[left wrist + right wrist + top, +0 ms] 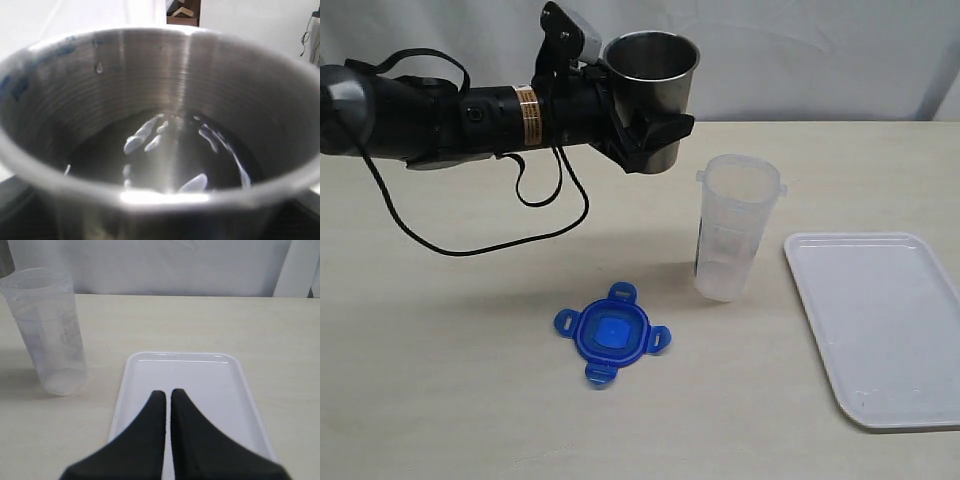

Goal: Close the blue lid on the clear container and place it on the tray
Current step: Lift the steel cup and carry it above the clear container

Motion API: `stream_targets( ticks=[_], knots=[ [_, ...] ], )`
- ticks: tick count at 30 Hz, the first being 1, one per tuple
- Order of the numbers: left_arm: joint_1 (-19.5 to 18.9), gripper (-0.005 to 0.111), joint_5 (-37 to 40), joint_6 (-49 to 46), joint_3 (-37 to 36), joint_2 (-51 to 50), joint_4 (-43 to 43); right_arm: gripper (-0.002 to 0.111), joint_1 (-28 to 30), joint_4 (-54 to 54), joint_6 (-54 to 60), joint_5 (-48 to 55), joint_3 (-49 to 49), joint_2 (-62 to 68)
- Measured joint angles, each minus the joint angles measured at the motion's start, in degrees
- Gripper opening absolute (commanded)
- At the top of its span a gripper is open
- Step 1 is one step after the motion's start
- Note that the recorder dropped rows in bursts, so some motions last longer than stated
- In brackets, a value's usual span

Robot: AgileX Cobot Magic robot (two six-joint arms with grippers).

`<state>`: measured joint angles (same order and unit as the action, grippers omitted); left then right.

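one blue lid (590, 335), its centre label (615, 330) unreadable, yellow sticker (527, 115) illegible too

blue lid (613, 333): 1 | clear container (735, 228): 1 | tray (880, 330): 1 | steel cup (653, 75): 1

Bright, even, diffuse light fills the exterior view; the pale beige counter (440, 400) carries a faint, soft-edged shadow under the black arm (440, 115). In the left wrist view the grey steel cup (160, 75) is out of focus, its near rim blurred, with a vertical glare streak and white reflections on its floor. In the right wrist view the black right gripper (167, 396) is soft-edged near the lens; the flat white plastic tray (200, 380) shows a thin highlight along its far rim.
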<state>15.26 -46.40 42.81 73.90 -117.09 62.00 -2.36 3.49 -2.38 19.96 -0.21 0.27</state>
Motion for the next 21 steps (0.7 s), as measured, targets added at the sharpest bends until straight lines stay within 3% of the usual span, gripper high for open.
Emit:
stream_targets(
  ticks=[21],
  knots=[
    [4.12,0.0,3.77,0.32,0.09,0.0,1.24,0.004,0.0,0.0,0.0,0.0,0.0,0.0]
  ],
)
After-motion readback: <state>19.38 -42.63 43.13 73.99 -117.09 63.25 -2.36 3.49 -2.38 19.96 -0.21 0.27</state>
